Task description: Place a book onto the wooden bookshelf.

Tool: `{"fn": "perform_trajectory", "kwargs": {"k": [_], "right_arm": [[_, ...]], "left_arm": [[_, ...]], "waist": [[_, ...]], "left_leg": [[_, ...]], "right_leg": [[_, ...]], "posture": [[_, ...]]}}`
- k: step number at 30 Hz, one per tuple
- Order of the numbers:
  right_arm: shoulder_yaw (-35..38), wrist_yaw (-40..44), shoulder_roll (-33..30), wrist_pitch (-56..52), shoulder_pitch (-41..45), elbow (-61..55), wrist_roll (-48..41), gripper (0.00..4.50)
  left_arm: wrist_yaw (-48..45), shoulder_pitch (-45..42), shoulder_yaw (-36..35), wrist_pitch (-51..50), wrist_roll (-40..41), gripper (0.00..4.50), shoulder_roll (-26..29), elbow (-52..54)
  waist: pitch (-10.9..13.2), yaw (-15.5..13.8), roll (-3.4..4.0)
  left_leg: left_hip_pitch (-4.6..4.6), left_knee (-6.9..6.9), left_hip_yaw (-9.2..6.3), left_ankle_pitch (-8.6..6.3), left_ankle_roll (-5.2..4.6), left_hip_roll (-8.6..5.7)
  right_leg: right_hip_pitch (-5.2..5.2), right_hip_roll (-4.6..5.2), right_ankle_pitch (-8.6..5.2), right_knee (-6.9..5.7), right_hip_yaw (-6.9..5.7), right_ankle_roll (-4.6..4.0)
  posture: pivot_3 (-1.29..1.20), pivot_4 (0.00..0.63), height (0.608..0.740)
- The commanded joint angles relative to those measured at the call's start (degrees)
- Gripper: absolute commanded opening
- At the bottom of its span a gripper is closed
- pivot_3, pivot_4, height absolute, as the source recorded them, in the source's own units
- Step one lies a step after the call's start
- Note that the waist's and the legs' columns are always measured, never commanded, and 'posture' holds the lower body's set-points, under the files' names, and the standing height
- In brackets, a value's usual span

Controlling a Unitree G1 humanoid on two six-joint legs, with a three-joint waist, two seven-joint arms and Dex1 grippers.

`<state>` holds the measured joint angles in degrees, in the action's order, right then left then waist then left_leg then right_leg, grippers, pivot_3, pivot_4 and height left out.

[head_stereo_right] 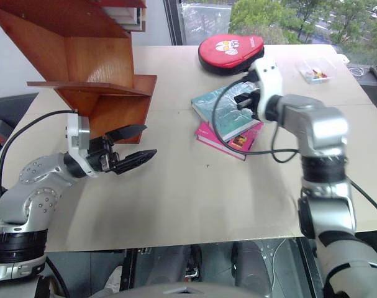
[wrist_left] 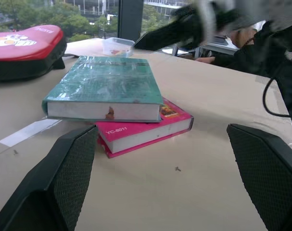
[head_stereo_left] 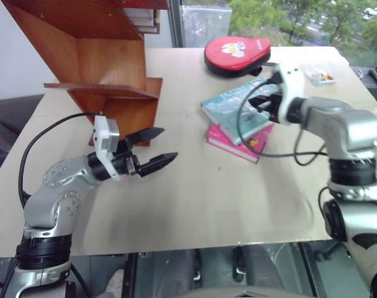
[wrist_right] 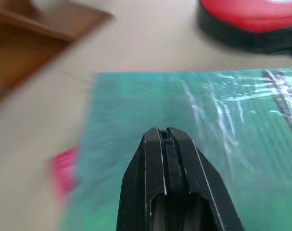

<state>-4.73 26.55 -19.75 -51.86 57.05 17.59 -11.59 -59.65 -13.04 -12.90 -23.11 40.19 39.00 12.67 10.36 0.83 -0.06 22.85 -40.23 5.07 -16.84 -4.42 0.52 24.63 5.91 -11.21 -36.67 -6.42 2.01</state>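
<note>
Atop the pink book (head_stereo_left: 247, 144), the book (head_stereo_left: 235, 108) lies flat, long axis diagonal; left tool (head_stereo_left: 152, 148) wide, right tool (wrist_right: 166, 137) closed

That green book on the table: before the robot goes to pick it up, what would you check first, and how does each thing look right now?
1. The book is within reach, lying flat on top of the pink book: ok.
2. Left gripper open and ready to grasp: ok.
3. Right gripper open to grasp: not ok, its fingers are shut, poised over the cover.
4. Book already held: not ok, neither gripper grips it.
5. Free board on the wooden bookshelf: ok, the lower board looks bare.
6. Nothing on the table between left gripper and book: ok.
</note>
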Motion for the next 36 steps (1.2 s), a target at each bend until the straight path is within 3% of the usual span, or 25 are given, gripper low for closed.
{"fn": "perform_trajectory", "kwargs": {"k": [1,5,8,12,16,24,28,31,35,36], "right_arm": [[-4.49,-0.72,2.01,12.11,5.56,15.98,6.44,0.04],[-8.94,10.55,3.01,15.91,6.07,22.54,6.95,0.04],[-13.42,21.81,-0.03,14.14,1.46,14.65,5.63,0.04],[-16.37,30.50,-8.47,11.55,-8.65,-2.81,4.00,0.04],[-9.69,28.50,-10.79,9.66,-12.95,-13.09,0.52,0.04],[6.52,18.98,-6.84,3.72,-16.31,-34.19,-11.13,0.04],[9.62,16.20,-10.79,-2.48,-23.20,-46.61,-13.83,1.26],[14.49,11.91,-13.97,-7.04,-30.72,-55.04,-14.25,2.62],[23.19,8.28,-16.60,-14.31,-39.87,-61.29,-15.28,4.32],[25.17,7.16,-17.24,-15.71,-41.89,-62.14,-14.95,4.32]], "left_arm": [[0.20,0.37,-0.61,1.44,-0.08,4.50,-0.36,1.59],[0.96,2.20,-1.57,1.58,0.20,4.50,-0.79,3.06],[1.54,3.68,-2.23,1.68,0.48,4.50,-0.92,4.03],[2.27,5.04,-2.30,1.82,0.54,4.50,-1.32,4.59],[3.32,3.54,-0.93,1.24,0.03,4.50,-1.72,3.41],[10.57,-2.35,1.18,-8.17,0.76,4.50,-2.26,0.76],[13.06,-9.32,1.97,-17.56,3.10,4.50,-1.35,-4.35],[14.09,-16.76,3.68,-27.87,4.51,4.50,-0.40,-11.06],[14.37,-26.49,5.20,-31.56,3.49,4.50,-3.38,-19.93],[13.69,-28.38,6.11,-31.15,2.47,4.50,-4.03,-21.51]], "waist": [[0.00,0.05,0.00],[-0.03,0.42,-0.05],[-0.07,0.45,-0.07],[-0.18,0.08,-0.09],[-0.21,-0.18,-0.11],[-0.16,-0.20,-0.09],[-0.17,-1.15,-0.14],[-0.15,-1.74,-0.23],[-0.14,-1.85,-0.29],[-0.12,-1.77,-0.33]], "left_leg": [[0.03,0.00,0.06,0.00,0.00,0.00],[0.09,0.15,0.09,0.00,-0.01,0.00],[0.09,0.22,0.02,-0.01,0.00,0.08],[-0.04,0.22,-0.10,-0.02,0.02,0.10],[-0.19,0.12,-0.25,-0.03,0.04,0.09],[-0.06,0.03,-0.21,-0.01,0.03,0.09],[0.03,0.04,-0.28,-0.01,0.03,0.08],[0.11,0.04,-0.35,-0.02,0.01,0.00],[0.12,0.02,-0.39,-0.01,0.00,-0.06],[0.12,0.01,-0.38,-0.01,0.00,-0.06]], "right_leg": [[0.06,0.00,0.00,-0.02,0.03,0.00],[0.14,-0.02,-0.01,0.09,0.05,0.01],[0.05,-0.09,-0.02,0.33,-0.04,0.02],[-0.12,-0.05,-0.02,0.36,-0.11,0.03],[-0.36,0.01,-0.02,0.36,-0.27,0.04],[-0.17,0.00,-0.01,0.14,-0.18,0.01],[-0.17,-0.01,-0.01,0.18,-0.27,0.01],[-0.18,0.01,-0.03,0.26,-0.33,0.04],[-0.19,0.05,-0.11,0.23,-0.35,0.21],[-0.20,0.04,-0.13,0.23,-0.34,0.23]], "posture": [[0.00,0.150,0.740],[0.00,0.150,0.740],[0.00,0.150,0.740],[0.00,0.150,0.740],[0.00,0.150,0.740],[0.00,0.150,0.740],[0.00,0.150,0.740],[0.00,0.150,0.740],[0.00,0.150,0.740],[0.00,0.150,0.740]]}}
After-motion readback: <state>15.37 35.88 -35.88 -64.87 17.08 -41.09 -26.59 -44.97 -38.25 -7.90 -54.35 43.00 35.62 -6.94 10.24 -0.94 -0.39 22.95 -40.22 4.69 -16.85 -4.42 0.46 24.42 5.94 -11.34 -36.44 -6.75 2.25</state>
